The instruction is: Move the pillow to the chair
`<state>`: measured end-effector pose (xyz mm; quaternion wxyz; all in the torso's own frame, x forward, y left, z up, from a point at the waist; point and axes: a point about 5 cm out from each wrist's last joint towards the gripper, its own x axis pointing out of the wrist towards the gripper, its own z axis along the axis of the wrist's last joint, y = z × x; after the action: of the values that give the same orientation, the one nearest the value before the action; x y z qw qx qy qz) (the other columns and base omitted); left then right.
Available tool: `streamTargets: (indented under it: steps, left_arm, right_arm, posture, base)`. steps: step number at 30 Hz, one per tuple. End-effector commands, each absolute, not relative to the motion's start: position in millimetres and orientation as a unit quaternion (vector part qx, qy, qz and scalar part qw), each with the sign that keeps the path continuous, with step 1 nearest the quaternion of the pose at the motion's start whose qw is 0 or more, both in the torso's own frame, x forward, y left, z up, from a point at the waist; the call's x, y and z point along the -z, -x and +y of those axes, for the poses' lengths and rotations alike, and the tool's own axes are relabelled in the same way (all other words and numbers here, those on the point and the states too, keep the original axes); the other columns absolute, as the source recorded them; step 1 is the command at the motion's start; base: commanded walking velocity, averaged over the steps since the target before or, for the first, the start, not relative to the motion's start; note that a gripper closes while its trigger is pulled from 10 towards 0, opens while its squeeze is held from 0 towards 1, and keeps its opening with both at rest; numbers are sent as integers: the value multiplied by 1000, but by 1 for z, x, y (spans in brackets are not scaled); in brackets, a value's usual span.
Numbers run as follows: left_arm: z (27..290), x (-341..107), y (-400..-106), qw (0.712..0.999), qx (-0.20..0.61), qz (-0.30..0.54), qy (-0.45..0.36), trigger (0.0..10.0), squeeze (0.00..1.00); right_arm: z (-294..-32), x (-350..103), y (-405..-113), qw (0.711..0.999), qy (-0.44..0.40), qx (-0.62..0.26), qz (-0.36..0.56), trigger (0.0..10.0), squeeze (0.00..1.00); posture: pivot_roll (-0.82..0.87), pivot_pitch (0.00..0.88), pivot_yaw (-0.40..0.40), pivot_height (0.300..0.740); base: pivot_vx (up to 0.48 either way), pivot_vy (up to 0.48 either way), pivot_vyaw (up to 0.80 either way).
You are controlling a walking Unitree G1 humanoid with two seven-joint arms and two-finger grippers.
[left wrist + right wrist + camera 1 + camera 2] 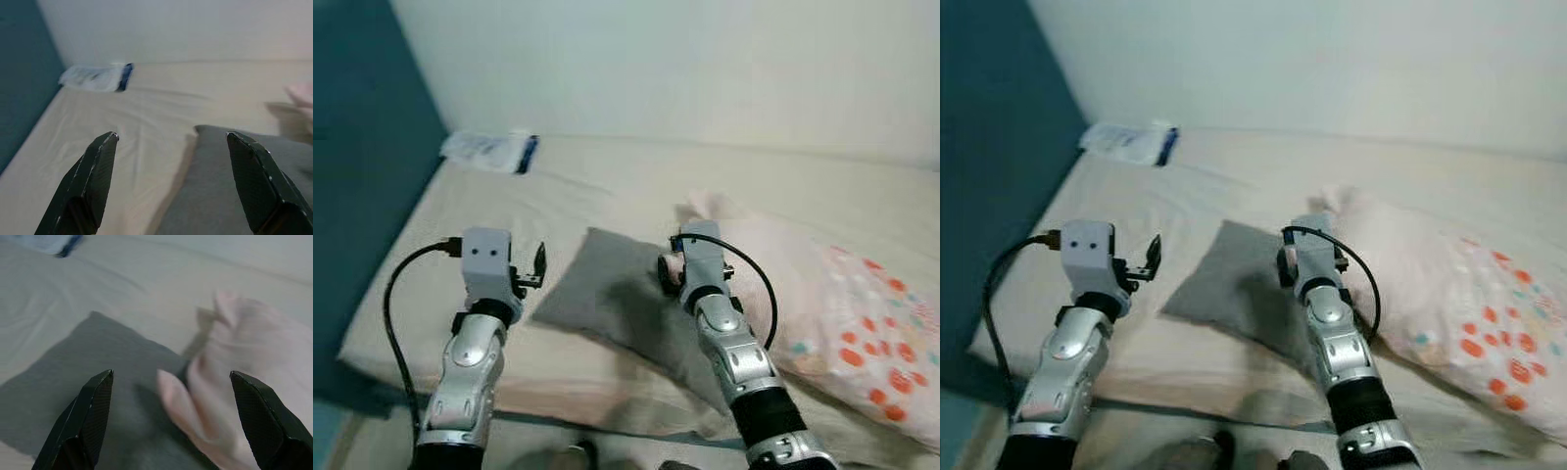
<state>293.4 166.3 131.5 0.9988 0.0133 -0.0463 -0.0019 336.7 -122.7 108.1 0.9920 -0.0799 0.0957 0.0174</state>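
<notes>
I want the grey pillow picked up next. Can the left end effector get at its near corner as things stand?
Probably yes. The left end effector is open and hangs just above the bed beside the grey pillow, with nothing between them. The right end effector is open over the pillow's other side.

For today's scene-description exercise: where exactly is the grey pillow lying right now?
The grey pillow lies on the bed, between the left gripper and right gripper, its right edge against the pink dotted pillow.
</notes>
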Motion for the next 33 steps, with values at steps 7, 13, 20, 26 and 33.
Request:
streamTargets:
  steps: [7, 13, 20, 26, 33]
  left_arm:
    - [165, -126, -292, 999, 9, -31, -15, 10000, 0]
    - [166, -126, -293, 999, 6, -30, -12, 10000, 0]
    - [166, -125, -293, 999, 6, -29, -11, 10000, 0]
    - [167, -126, -293, 1000, 4, -28, -9, 10000, 0]
    - [167, -125, -293, 1000, 9, -22, -3, 10000, 0]
  right_arm:
    - [-127, -99, -333, 992, 60, -11, 113, 10000, 0]
    - [-127, -99, -333, 992, 59, -11, 112, 10000, 0]
    - [-127, -99, -333, 992, 58, -10, 112, 10000, 0]
    - [-127, -100, -333, 992, 56, -10, 112, 10000, 0]
    - [-127, -100, -333, 992, 54, -9, 111, 10000, 0]
  posture:
    - [27, 154, -28, 731]
    - [29, 149, -26, 731]
    - [28, 151, -27, 731]
    - [29, 153, -27, 731]
    - [29, 155, -26, 731]
  base:
    - [0, -103, 0]
    - [0, -480, 0]
    - [0, -480, 0]
    - [0, -480, 0]
    - [0, -480, 0]
